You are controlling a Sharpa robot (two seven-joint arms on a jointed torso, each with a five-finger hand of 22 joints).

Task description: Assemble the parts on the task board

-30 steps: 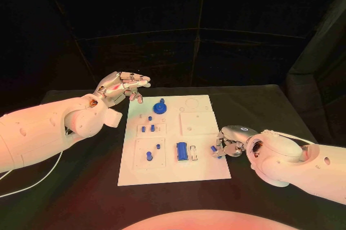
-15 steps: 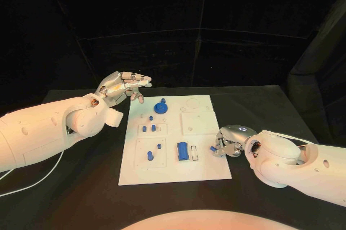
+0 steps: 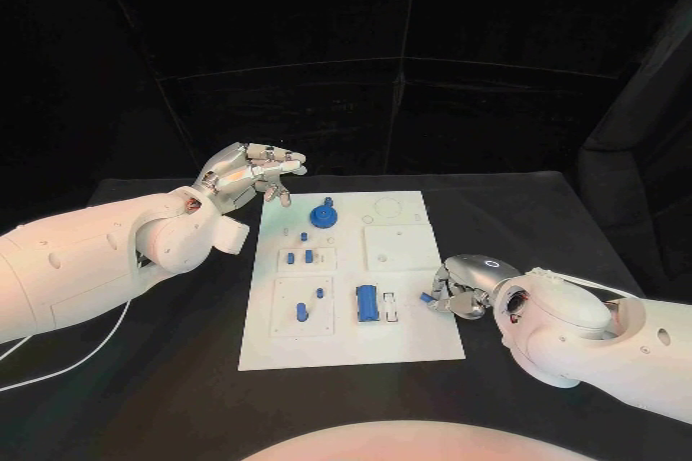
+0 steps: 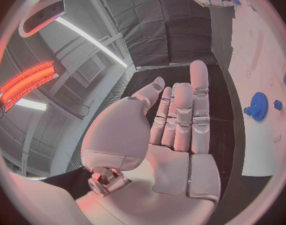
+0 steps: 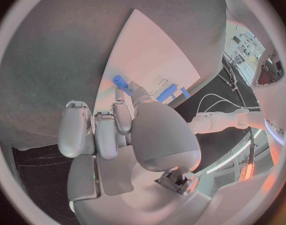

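While curled — right hand [image 3: 459, 289] on blue part [image 5: 121, 81]

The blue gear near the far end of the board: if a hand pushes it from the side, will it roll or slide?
The blue gear seems to lie flat on the board, so it would probably slide, not roll. Its toothed rim should give fingers some grip. It looks like rigid, light plastic, so a gentle push might already move it.

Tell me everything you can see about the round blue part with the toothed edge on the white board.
The round blue toothed part looks like a plastic gear with a short stub rising from its middle. It sits near the far end of the white task board, toward the left hand's side. A small blue round piece lies close beside it, apart. The left hand hovers nearby above the board's far corner; no hand touches the gear.
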